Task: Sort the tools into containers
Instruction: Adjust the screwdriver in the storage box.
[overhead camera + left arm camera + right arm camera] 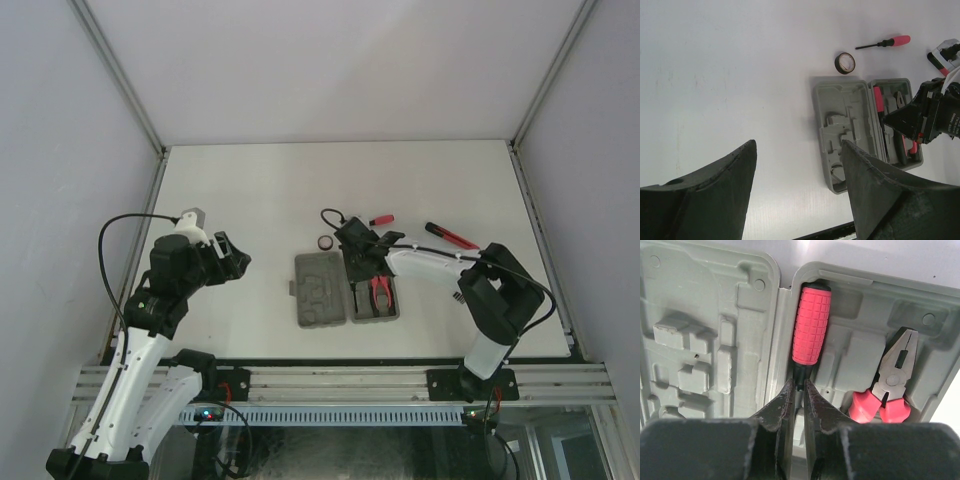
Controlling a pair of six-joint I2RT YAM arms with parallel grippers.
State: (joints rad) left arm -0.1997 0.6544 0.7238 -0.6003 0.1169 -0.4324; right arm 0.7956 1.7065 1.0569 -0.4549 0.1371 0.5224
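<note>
The grey case (320, 290) lies open in two halves at the table's middle. In the right wrist view a red-handled screwdriver (811, 325) lies in a recess beside the hinge of the case (700, 315). My right gripper (799, 385) is shut on its thin shaft just below the black collar. Red-handled pliers (890, 385) rest in the same half. My left gripper (798, 145) hangs open over bare table, left of the case (845, 125), holding nothing. A black ring (325, 243), a small red screwdriver (382, 219) and a slim red-black tool (450, 236) lie loose behind the case.
The right arm reaches across from the right over the case's right half. Enclosure walls stand to the left, right and back. The table's front edge with the aluminium rail (340, 380) runs just below the case.
</note>
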